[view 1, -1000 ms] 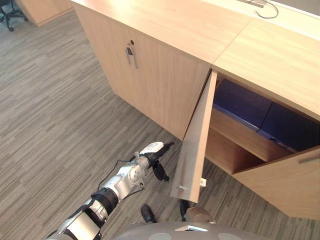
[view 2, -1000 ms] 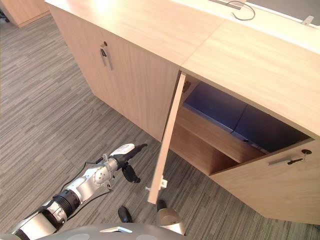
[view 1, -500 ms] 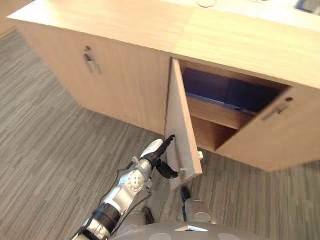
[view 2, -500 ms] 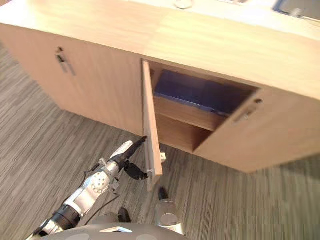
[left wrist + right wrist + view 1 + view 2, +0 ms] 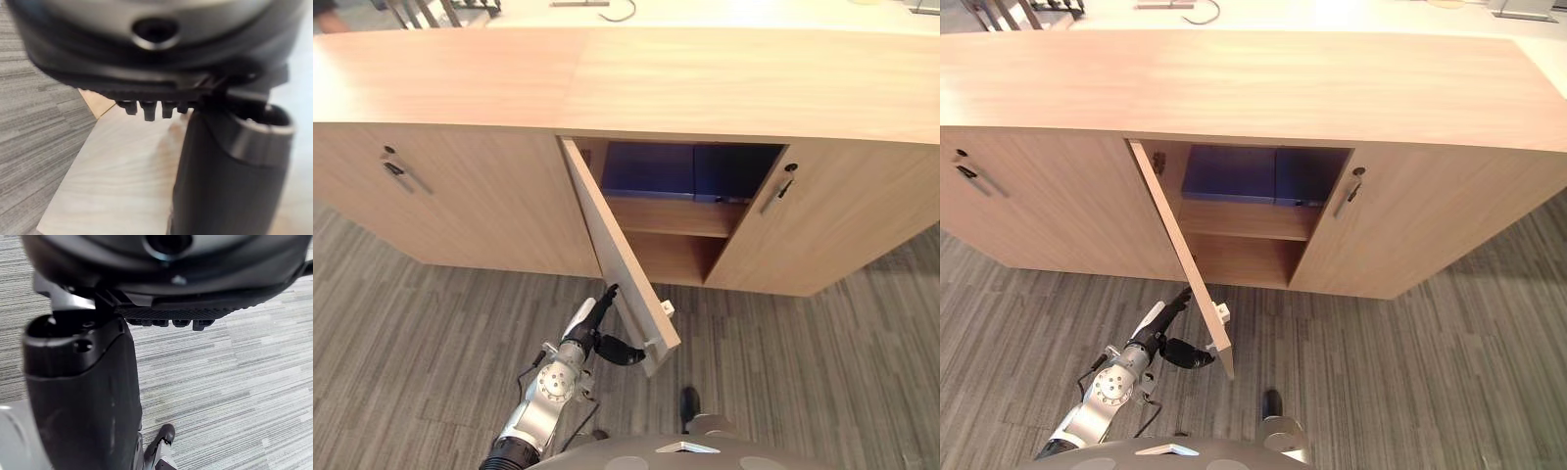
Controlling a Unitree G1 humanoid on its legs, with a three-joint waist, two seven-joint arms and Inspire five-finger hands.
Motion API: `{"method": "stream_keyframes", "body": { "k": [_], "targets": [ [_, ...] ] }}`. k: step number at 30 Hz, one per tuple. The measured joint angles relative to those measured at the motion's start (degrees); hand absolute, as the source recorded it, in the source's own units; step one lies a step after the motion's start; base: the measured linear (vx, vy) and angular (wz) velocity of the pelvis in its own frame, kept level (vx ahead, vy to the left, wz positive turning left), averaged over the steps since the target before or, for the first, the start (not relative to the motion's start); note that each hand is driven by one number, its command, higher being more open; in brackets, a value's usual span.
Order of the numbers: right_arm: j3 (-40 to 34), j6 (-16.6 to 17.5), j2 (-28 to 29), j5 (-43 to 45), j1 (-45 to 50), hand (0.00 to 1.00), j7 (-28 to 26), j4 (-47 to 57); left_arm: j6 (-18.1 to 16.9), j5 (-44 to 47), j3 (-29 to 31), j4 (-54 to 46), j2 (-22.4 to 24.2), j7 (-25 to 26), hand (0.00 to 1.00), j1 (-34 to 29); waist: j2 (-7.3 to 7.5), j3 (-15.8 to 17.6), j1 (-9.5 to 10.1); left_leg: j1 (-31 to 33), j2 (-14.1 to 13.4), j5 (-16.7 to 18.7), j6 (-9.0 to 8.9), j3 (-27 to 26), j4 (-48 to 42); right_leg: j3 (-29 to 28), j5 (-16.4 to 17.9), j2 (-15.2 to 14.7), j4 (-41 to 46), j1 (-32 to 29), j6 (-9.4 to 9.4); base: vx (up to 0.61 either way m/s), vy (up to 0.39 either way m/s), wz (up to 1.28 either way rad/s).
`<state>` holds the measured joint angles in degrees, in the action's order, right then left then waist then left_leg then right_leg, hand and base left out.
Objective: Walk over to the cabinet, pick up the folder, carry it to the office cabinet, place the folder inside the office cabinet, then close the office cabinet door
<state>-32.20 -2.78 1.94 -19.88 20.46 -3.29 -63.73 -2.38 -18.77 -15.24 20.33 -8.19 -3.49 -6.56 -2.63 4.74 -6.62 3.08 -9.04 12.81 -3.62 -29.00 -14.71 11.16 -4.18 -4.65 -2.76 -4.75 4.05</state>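
- Left eye view: the office cabinet (image 5: pixel 705 88) is all pale wood-grain laminate, made of flat boxy slabs with a smooth top. Its door (image 5: pixel 619 257) stands swung out at an angle. The folder (image 5: pixel 648 168), a flat dark-blue slab, lies inside past the door on the upper shelf (image 5: pixel 677 217). So we'd say the placing is done and closing is what's left. The left robot hand (image 5: pixel 594 328) sits against the door's outer face, low and near its free edge, with its fingers straight and gripping nothing.
- Right eye view: this is where we'd worry. That laminate looks slick, and flat fingers this close to the door's free edge could slide off mid-push and leave the door ajar. The thumb hangs by the door's bottom corner and might snag there. A hard shove could also bounce the door back open. The floor below the door is ribbed grey carpet (image 5: pixel 1410 372).
- Left wrist view: the fingers (image 5: pixel 149 108) point at the door's light grain and the thumb (image 5: pixel 230 176) stands free. Nothing is pinched.
- Right wrist view: the right robot hand (image 5: pixel 161 279) hangs over the carpet, away from the door. It looks relaxed and empty to us.
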Motion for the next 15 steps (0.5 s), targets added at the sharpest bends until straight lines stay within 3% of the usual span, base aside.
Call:
{"method": "stream_keyframes", "body": {
  "k": [3,7,15],
  "targets": [
    [0.44,-0.01,-0.01,0.05,-0.5,1.0,0.71,-1.22,0.0,1.19,-0.52,0.63,-0.08,0.22,1.0,0.0,1.0,-0.16,-0.11,-1.15,0.2,-0.01,-0.02,0.1,0.46,-0.88,-0.42,0.27,-1.22,1.01,-0.13,0.04,-0.021,-0.19],
    [1.64,0.51,0.06,0.05,-0.54,1.0,1.48,-1.66,0.0,1.21,-2.13,0.84,-0.24,0.31,1.0,0.58,0.99,-0.2,-0.32,-2.79,0.88,-0.01,-0.03,-0.42,1.91,-2.55,-0.77,0.24,-1.55,1.3,-0.13,0.0,0.01,-0.2],
    [3.59,1.03,0.02,-0.04,-0.23,1.0,1.92,-1.79,0.06,0.15,-5.43,9.82,-1.88,2.74,1.0,12.23,0.95,-0.18,-3.2,-3.64,1.87,0.08,-0.11,-2.38,2.07,-6.47,-2.65,-0.19,-1.68,-0.3,0.11,-0.09,0.003,-0.23]
  ]
}}
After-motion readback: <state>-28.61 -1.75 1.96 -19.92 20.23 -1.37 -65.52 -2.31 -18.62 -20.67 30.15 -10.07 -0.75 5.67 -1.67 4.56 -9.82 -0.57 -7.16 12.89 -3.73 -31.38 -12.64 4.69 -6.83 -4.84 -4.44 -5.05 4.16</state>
